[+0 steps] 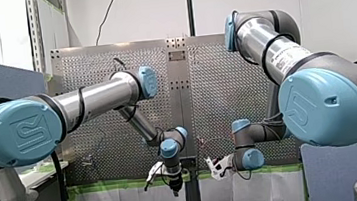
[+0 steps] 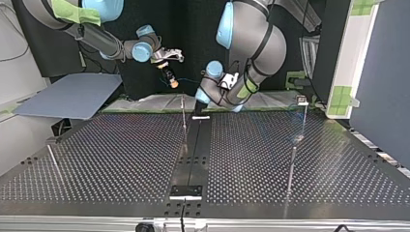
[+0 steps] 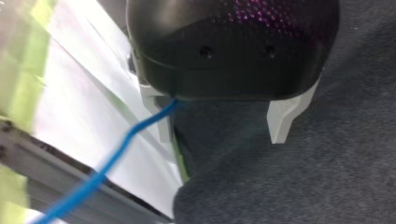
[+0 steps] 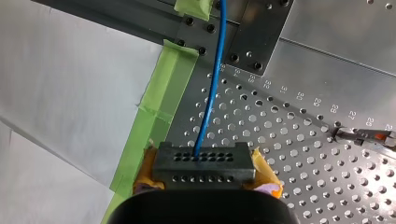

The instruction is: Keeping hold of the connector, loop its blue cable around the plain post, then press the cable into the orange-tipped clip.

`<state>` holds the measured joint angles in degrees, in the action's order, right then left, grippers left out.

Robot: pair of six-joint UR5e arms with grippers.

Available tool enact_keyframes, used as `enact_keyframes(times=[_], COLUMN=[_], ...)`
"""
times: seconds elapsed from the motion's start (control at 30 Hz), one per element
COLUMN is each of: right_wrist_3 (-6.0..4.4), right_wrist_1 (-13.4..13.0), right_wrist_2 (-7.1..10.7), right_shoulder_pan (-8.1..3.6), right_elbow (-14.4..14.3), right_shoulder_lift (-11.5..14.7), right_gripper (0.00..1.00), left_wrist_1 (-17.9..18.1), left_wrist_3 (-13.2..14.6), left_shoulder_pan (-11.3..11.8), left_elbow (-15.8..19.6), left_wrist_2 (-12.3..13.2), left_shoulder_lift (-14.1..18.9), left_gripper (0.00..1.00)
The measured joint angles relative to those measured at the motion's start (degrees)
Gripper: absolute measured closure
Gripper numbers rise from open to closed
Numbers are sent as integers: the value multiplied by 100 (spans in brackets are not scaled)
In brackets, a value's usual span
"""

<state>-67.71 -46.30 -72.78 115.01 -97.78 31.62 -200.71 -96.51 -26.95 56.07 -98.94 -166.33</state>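
In the right wrist view my right gripper (image 4: 205, 183) is shut on a black connector (image 4: 204, 164), with a yellow pad (image 4: 266, 173) on either side. The blue cable (image 4: 212, 88) leaves the connector and runs ahead over the perforated plate. An orange-tipped clip (image 4: 369, 136) lies to one side on that plate. In the left wrist view my left gripper (image 3: 223, 137) is open, its pale fingers (image 3: 281, 122) wide apart. The blue cable (image 3: 109, 158) passes close by one finger, not between them. A thin plain post (image 2: 184, 116) stands mid-table in the top view.
Both grippers (image 1: 174, 185) (image 1: 215, 169) hang low past the table's taped edge (image 1: 125, 184) in the front view. A second thin post (image 2: 292, 166) and a small fixture (image 2: 302, 100) stand at the top view's right. A blue-grey panel (image 2: 72, 94) lies at its left.
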Motion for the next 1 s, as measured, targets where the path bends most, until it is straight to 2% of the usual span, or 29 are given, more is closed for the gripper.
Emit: enact_keyframes(times=[0.2,0.33,0.37,0.4,0.43,0.47,0.5,0.57,0.6,0.67,0.7,0.73,1.0], right_wrist_3=[-10,-21,-22,-22,-21,-20,-19,-17,-17,-16,-18,-19,-62], right_wrist_1=[3,4,5,5,7,8,9,12,12,15,16,16,44], right_wrist_2=[0,0,0,0,0,0,0,0,0,0,0,0,-71], right_shoulder_pan=[1,2,1,1,1,1,0,0,0,0,-1,-1,-53], right_elbow=[-1,0,0,0,0,-1,0,-1,0,0,0,0,8], right_shoulder_lift=[0,0,0,-1,-1,-1,-1,-1,-1,0,-1,-1,-3], right_gripper=[100,100,100,100,100,100,100,100,100,100,100,100,100], left_wrist_1=[46,59,65,76,96,129,158,232,266,317,330,338,272], left_wrist_3=[-1,10,14,17,20,22,26,49,68,123,141,154,77], left_shoulder_pan=[15,14,11,9,8,6,3,-7,-13,-26,-32,-38,-78], left_elbow=[220,140,118,109,108,117,127,158,170,193,200,205,137], left_wrist_2=[26,28,28,29,29,29,28,22,19,6,-9,-29,-224], left_shoulder_lift=[-31,-30,-28,-30,-32,-29,-29,-27,-27,-27,-26,-26,35], left_gripper=[2,2,7,7,21,29,29,56,56,82,82,100,100])
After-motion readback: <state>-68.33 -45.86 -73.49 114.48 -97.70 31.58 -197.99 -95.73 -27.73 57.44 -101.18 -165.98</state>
